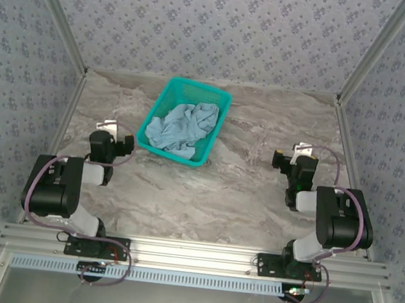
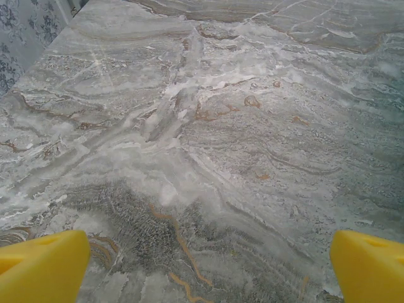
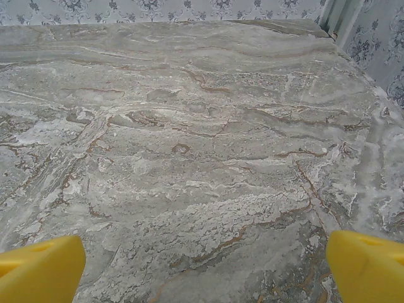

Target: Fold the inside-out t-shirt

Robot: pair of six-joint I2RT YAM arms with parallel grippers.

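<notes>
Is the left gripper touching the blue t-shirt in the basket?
Apart. The top view shows the left gripper over bare table, right beside the basket holding the t-shirt.

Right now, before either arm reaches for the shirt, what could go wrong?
The t-shirt lies crumpled inside the teal basket, so a grab may snag the mesh and drag the basket along. Bunched like this, one pinch could catch several layers and lift a tangle. The left gripper and right gripper, both open, could knock its walls reaching in.

Teal mesh basket [image 1: 198, 91] far ctr-left, on grey marble-look tabletop [image 1: 256, 194], floral wallpaper walls [image 1: 217, 21] L, R & back
</notes>
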